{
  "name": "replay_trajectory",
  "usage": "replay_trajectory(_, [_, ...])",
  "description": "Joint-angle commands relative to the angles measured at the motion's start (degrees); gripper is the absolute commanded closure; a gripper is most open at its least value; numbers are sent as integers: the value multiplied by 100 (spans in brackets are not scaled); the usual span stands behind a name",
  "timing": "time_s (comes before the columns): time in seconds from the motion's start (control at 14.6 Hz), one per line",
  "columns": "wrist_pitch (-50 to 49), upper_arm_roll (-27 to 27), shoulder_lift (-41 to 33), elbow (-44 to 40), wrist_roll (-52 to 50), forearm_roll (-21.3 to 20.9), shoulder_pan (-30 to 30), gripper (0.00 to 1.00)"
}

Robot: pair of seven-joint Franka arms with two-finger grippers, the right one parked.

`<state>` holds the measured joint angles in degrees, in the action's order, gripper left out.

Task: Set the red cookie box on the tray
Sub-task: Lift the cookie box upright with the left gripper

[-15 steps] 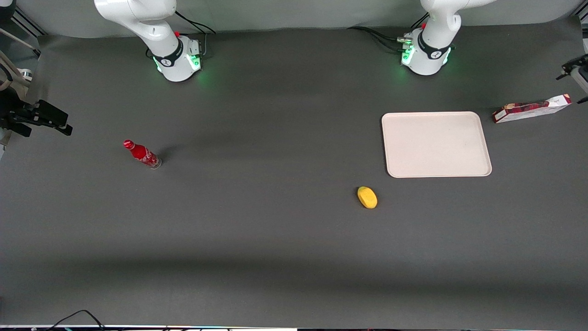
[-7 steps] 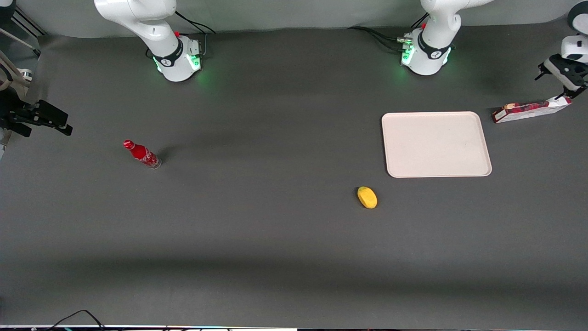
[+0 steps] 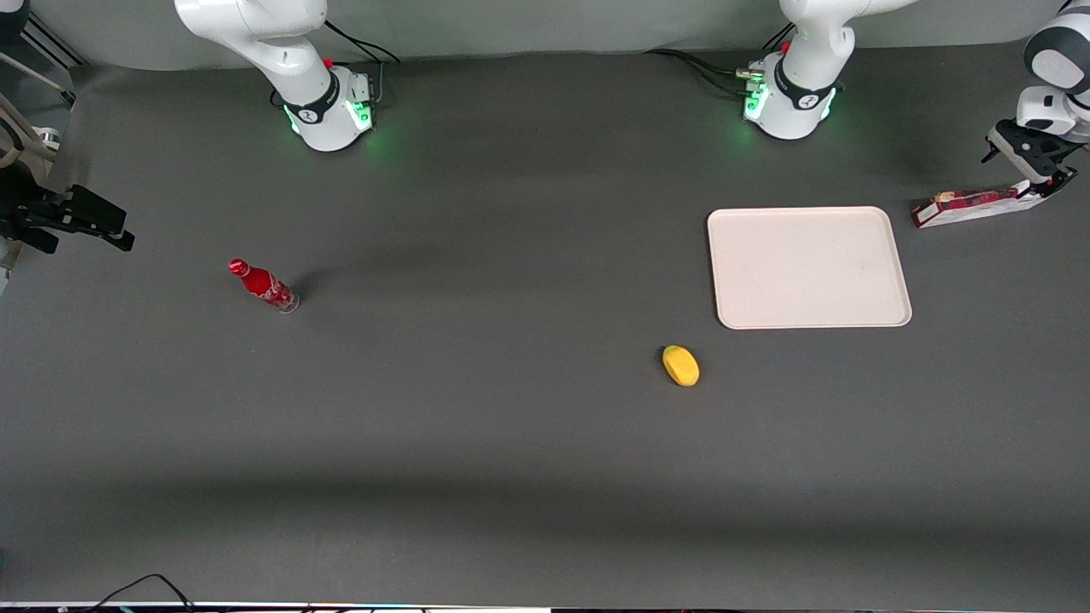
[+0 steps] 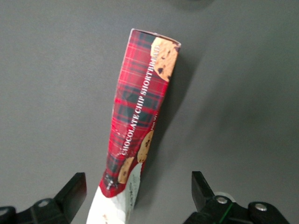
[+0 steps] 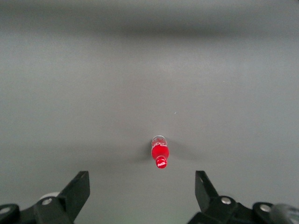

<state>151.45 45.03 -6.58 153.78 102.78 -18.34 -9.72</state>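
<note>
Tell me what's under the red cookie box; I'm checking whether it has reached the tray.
Only dark table mat lies under the red cookie box, which sits beside the empty tray. The gripper, jaws open, is above its white-label end, hiding part of it in the front view.

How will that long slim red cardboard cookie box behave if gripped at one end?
The long slim red cardboard cookie box probably droops or swings from the open gripper above its white-label end. Flat faces suggest no rolling; thin cardboard may dent.

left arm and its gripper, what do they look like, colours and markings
The left arm has glossy white rounded shells, a black band near its base, green glowing lights and black cables. Its gripper, above the red cookie box, is black with a white wrist; its black wedge-shaped fingers stand open.
</note>
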Motion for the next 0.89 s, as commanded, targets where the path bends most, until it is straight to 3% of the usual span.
replay_trajectory(0.0, [472, 24, 454, -42, 14, 24, 128, 0])
replay_trajectory(0.55, [868, -274, 911, -59, -30, 278, 137, 0])
replay_trajectory(0.68, [939, -319, 1009, -103, -39, 314, 128, 10])
replay_trajectory(0.75, [939, -319, 1018, -112, -39, 314, 119, 19])
replay_trajectory(0.82, [939, -319, 1027, -121, -39, 314, 119, 35])
